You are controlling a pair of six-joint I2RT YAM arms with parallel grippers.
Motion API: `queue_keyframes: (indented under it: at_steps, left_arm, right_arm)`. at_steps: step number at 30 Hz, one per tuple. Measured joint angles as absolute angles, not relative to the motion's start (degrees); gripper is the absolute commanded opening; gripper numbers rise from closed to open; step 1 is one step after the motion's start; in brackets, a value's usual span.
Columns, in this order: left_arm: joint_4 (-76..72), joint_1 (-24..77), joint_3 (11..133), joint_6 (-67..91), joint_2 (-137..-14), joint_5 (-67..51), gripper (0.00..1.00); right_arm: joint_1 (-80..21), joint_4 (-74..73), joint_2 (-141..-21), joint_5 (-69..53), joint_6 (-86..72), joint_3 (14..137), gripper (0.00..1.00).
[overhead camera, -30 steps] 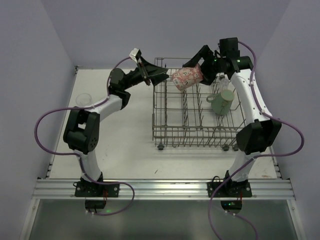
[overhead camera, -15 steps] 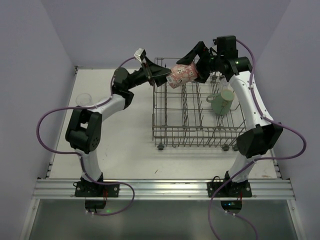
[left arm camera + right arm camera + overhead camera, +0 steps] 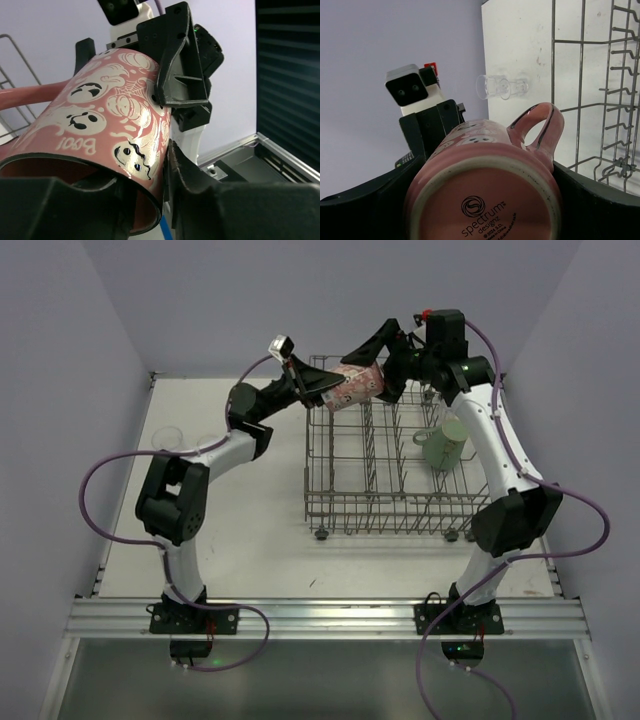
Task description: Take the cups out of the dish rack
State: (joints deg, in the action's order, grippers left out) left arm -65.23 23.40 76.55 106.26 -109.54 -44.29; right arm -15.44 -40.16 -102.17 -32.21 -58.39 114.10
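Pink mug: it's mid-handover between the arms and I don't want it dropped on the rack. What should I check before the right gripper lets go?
1. Right gripper holds the pink mug by its base: ok.
2. Left gripper has its fingers astride the mug's rim: ok.
3. Left gripper clamped firmly on the mug's wall: cannot tell.
4. Mug free of the dish rack wires: ok.
5. Bare table between the rack and the clear glass for a set-down: ok.
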Motion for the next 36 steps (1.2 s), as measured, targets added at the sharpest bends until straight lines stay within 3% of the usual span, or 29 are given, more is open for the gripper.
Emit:
queue_keyframes:
  at_steps: [4, 6, 7, 9, 10, 15, 26, 36]
  left_arm:
    - [-71.72, 23.77, 75.24, 111.85, -110.65, -41.56, 0.00]
    - [-73.17, 23.81, 74.98, 112.90, -111.04, -40.95, 0.00]
    - [-73.67, 23.81, 74.72, 113.16, -111.22, -40.73, 0.00]
    - [-74.67, 23.88, 74.08, 113.49, -111.46, -40.38, 0.00]
    - [-75.02, 23.90, 73.73, 113.56, -111.59, -40.23, 0.00]
    - [-76.18, 24.03, 71.81, 113.69, -111.74, -39.46, 0.00]
    - [-75.92, 20.93, 67.48, 114.45, -108.07, -43.59, 0.00]
    - [-68.64, 6.09, 61.73, 111.68, -96.64, -54.08, 0.00]
  right_arm:
    - [-15.42, -37.91, -102.19, -34.09, -59.55, 112.99, 0.01]
    - [-15.38, -37.67, -102.19, -34.63, -59.92, 112.42, 0.10]
    - [-15.35, -37.56, -102.19, -34.89, -60.01, 112.20, 0.23]
    - [-15.31, -37.36, -102.32, -35.53, -60.01, 111.57, 0.38]
    - [-15.22, -37.15, -102.37, -35.81, -60.01, 111.24, 0.55]
    - [-14.87, -37.26, -103.15, -37.54, -59.46, 110.83, 0.99]
    - [-11.55, -36.27, -101.82, -44.71, -57.19, 108.66, 0.99]
    - [-6.44, -38.61, -86.94, -42.72, -50.50, 100.33, 0.99]
